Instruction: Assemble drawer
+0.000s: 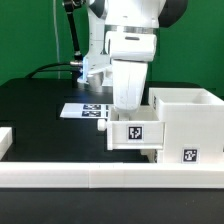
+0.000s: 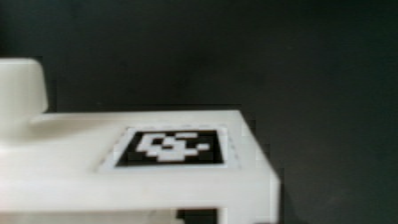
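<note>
My gripper [image 1: 128, 112] reaches straight down and is shut on a small white tray [image 1: 135, 133] with a black-and-white tag on its near face. The tray hangs slightly above the table, with its right end against the tall white box casing [image 1: 186, 118], which stands at the exterior view's right and is open on top. In the wrist view the tray [image 2: 107, 175] fills the lower part, tag [image 2: 173, 147] up, with a white rounded part [image 2: 18, 85] beside it. My fingers are mostly hidden by the tray. Part of a second tray shows below it.
The long low white border rail [image 1: 100, 178] runs along the front, and a white end of it [image 1: 5, 140] shows at the exterior view's left. The marker board [image 1: 84, 111] lies on the black table behind the tray. A green wall stands at the back.
</note>
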Robot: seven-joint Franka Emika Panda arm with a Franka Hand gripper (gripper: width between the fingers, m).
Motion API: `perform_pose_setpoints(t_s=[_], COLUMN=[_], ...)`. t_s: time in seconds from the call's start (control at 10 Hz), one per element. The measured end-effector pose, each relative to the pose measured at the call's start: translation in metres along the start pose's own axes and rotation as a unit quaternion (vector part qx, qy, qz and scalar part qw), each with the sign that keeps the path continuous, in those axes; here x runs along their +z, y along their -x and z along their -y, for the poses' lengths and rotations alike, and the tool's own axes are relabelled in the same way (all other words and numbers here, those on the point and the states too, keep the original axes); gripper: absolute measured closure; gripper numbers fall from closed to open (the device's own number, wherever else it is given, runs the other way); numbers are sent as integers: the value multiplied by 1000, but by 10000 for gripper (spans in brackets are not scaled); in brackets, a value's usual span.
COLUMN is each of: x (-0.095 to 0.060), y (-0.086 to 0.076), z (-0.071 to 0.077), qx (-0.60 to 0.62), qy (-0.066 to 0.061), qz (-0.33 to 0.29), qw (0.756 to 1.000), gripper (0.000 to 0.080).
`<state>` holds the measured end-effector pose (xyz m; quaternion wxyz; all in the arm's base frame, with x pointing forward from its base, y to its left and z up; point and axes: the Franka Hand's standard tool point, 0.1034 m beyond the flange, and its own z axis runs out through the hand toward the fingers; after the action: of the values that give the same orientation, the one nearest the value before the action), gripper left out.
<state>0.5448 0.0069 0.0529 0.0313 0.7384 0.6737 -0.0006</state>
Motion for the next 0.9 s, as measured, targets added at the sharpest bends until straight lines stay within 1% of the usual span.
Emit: perform_pose_setpoints(t_s=[0.2,0.3,0.7,0.8,0.9], x=[0,0,0,0,0], y=[1,4,4,2,1], z=[0,0,0,0,2], qx=[-1,-4,-5,-9,-9], qy=[0,0,0,-2,-13], qz=[0,1,1,1,5], qw=[1000,1000,1000,1000,1000], gripper=[758,758,758,758,758])
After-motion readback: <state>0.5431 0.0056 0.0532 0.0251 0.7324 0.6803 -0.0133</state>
